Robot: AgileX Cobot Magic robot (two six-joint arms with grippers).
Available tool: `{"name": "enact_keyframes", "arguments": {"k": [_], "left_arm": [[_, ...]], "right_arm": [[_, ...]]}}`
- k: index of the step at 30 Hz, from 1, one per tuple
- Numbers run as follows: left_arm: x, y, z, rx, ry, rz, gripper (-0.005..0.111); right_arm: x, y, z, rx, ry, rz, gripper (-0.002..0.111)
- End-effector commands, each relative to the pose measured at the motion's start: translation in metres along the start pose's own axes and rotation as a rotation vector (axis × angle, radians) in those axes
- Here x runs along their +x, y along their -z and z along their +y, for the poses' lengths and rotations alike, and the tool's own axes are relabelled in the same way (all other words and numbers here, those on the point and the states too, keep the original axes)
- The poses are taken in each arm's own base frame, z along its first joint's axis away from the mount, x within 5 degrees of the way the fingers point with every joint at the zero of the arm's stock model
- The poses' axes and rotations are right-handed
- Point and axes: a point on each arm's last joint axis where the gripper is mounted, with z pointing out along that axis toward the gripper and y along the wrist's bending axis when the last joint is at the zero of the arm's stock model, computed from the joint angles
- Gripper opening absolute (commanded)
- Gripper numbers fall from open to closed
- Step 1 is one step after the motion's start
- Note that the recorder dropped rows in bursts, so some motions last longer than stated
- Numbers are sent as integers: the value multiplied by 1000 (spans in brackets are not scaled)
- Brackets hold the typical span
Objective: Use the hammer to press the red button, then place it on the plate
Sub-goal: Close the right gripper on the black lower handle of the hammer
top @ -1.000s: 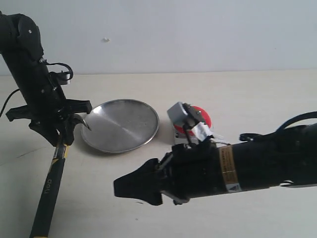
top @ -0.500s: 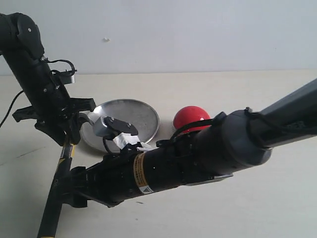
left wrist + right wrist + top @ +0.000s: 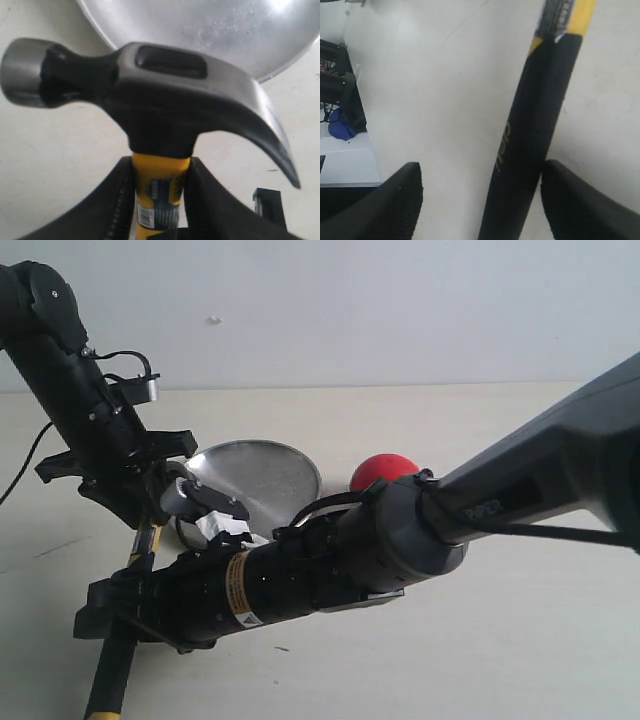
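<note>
My left gripper (image 3: 140, 508) is shut on the hammer (image 3: 112, 678) just below its dark metal head (image 3: 150, 100), with the fingers (image 3: 112, 200) pressed against both sides of the yellow neck. The black handle (image 3: 530, 140) slants down to the table's front left. My right arm reaches across from the right. Its gripper (image 3: 92, 618) is open and straddles the handle (image 3: 481, 172), which lies close to one finger (image 3: 580, 200). The silver plate (image 3: 270, 475) lies just beyond the hammer head (image 3: 225, 30). The red button (image 3: 385, 468) sits right of the plate, its base hidden by the right arm.
The right arm's thick black and grey forearm (image 3: 400, 540) lies low across the middle of the table and covers the plate's near rim. A pale wall stands behind the table. The left arm's cable (image 3: 20, 465) hangs at the far left.
The right arm has swung from the front right across to the left, bringing its open gripper around the hammer handle. The left arm has shifted slightly up and right, still gripping the hammer.
</note>
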Motion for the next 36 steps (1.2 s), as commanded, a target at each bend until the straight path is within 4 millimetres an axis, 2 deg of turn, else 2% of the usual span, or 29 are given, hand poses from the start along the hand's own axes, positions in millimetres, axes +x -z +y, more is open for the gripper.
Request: {"name": "enact_keyframes", "arguments": {"k": [1,8,19,27,29,31,35,36], "left_arm": [[0,10,-5,23,-4,-24,0],[0,10,-6,43,-19,-26,0],[0,22,-14,85,-39,-65,0],[0,23,-17,118,-29,-70,0],[0,23,-17,118,-29,-70,0],[0,23,-17,118,-29,-70,0],[0,23,-17,118,-36,-70,0],[0,23,-17,118,-38,-70,0]], "right_arm": [[-1,-9,3,-16,-20,-4,65],[-2,-10,2,-17,-54,-10,65],[-2,-10,4,-46,-64,-7,64],[-2,-10,4,-46,-66,-7,60],[-2,-10,4,-46,-66,-7,50],[-2,-10,4,-39,-82,-7,35],[-1,-10,4,-47,-40,-1,0],[-1,-10,5,-52,-35,-1,0]]}}
